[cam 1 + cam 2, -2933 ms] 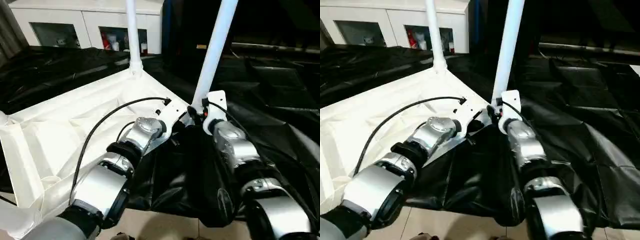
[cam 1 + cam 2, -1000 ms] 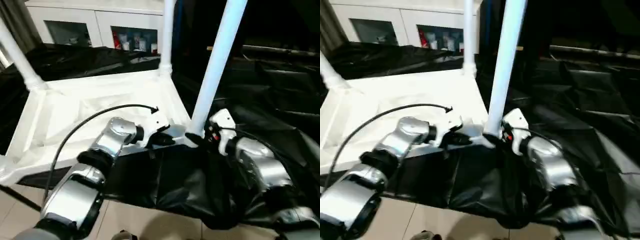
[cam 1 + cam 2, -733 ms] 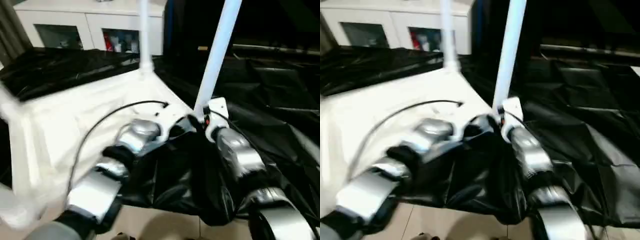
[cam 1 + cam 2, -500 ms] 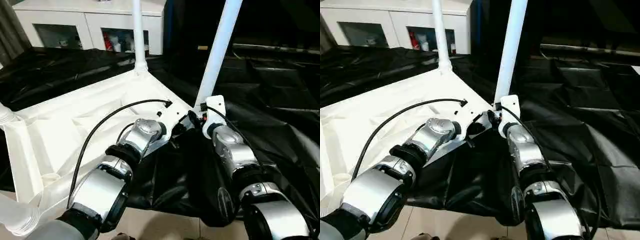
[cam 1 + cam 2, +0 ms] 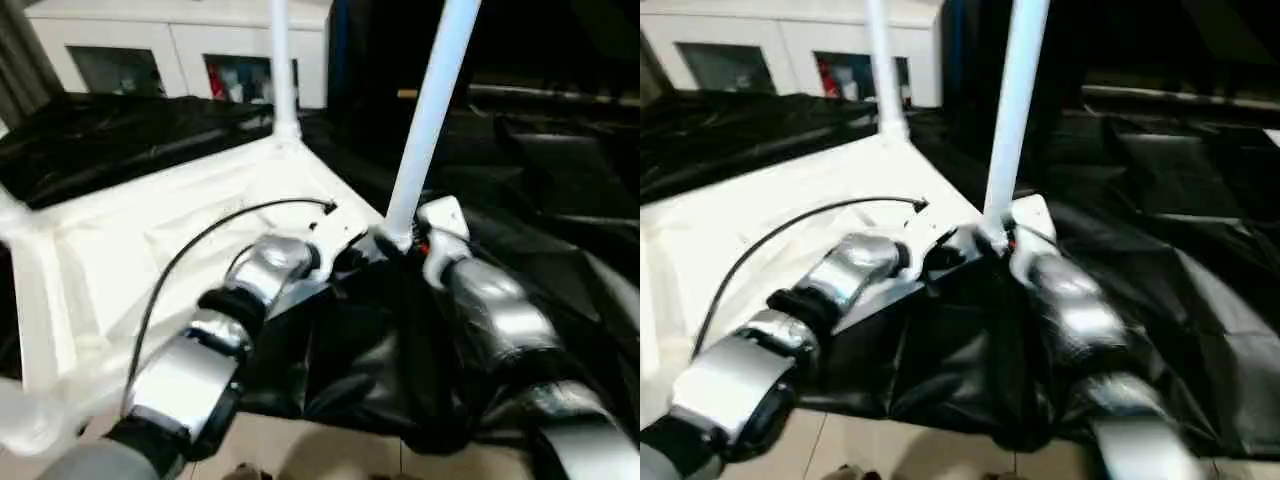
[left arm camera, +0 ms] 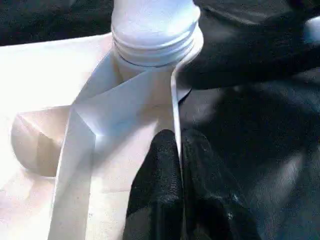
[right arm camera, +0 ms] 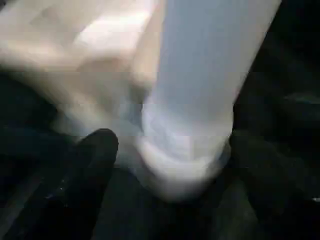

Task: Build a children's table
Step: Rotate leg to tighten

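Upturned white plastic rectangular tabletop (image 5: 150,240) with ribbed underside, across left and centre of the head view on black sheeting (image 5: 540,180). White tubular leg (image 5: 425,120) upright at the near corner socket, long axis vertical; second leg (image 5: 283,70) at the far corner, upper centre. Left end effector (image 6: 177,165) pressed together on the tabletop's edge wall just beside that socket. Right end effector (image 7: 165,165) spread either side of the leg's flared base (nearer arm for any seating push), not clamped.

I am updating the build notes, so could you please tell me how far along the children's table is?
Done: the far leg stands in the upturned tabletop.
In hand: the near leg sits in its corner socket; the left gripper pinches the rim and the right gripper straddles its base, apart.
Left: I cannot tell about the other corners.
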